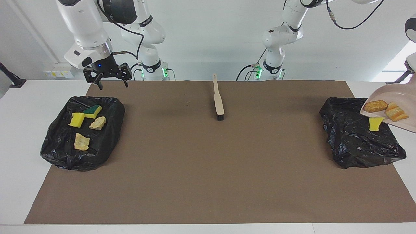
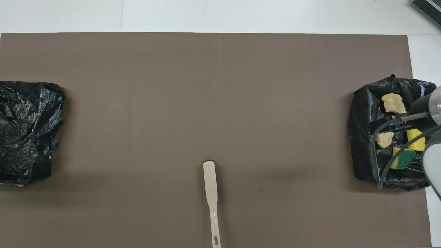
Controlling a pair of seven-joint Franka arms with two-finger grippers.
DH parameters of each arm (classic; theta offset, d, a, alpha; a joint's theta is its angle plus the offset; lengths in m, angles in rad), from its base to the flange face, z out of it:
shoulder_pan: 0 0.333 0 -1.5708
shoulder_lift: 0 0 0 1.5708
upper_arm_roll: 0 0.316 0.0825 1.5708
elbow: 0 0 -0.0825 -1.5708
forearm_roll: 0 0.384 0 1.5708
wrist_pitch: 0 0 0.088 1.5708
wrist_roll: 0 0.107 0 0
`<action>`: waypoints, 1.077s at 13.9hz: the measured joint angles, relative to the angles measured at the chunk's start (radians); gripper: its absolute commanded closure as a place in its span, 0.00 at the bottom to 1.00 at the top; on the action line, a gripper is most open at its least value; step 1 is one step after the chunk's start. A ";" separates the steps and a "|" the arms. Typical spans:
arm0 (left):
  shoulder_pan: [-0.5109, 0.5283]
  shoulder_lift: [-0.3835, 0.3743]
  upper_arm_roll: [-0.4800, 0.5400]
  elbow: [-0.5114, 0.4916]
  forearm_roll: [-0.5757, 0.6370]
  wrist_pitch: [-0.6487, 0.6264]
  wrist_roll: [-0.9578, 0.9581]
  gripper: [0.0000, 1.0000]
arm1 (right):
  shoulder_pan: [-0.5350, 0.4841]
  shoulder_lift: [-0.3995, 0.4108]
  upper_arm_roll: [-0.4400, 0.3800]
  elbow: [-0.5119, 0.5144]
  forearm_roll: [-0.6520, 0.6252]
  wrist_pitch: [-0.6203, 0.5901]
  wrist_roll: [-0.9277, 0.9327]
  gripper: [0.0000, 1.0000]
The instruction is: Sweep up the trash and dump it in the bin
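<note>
Jaws of my right gripper are standing wide over the rim of the bin at nine o'clock in the facing view, which is holding four trash pieces. At three o'clock my left gripper, cut off by the edge, is clamping the tilted dustpan. A yellow sponge is hanging at its lip over the second bin.

bright, even overhead light; soft faint shadows on the mat. sharp pics, no blur. glare at window corner.

dustpan tilted over bin | yellow sponge sliding off
</note>
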 measured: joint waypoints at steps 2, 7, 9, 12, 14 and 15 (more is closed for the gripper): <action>-0.026 0.003 -0.001 0.000 0.023 0.000 0.000 1.00 | -0.007 0.003 0.000 0.002 0.002 0.009 0.029 0.00; -0.047 0.019 -0.001 -0.005 0.031 -0.002 0.000 1.00 | -0.022 0.005 -0.004 0.016 0.019 0.010 0.033 0.00; -0.047 0.020 0.004 -0.004 0.032 -0.003 0.002 1.00 | -0.026 0.005 -0.005 0.033 0.039 0.002 0.033 0.00; -0.045 0.021 0.009 0.002 0.031 -0.003 0.010 1.00 | -0.043 0.010 -0.007 0.065 0.059 -0.044 0.035 0.00; -0.046 0.021 0.008 0.021 0.026 0.001 0.028 1.00 | -0.052 0.020 -0.009 0.075 0.077 -0.046 0.035 0.00; -0.046 0.021 0.008 0.037 0.016 0.006 0.038 1.00 | -0.054 0.024 -0.009 0.078 0.086 -0.046 0.035 0.00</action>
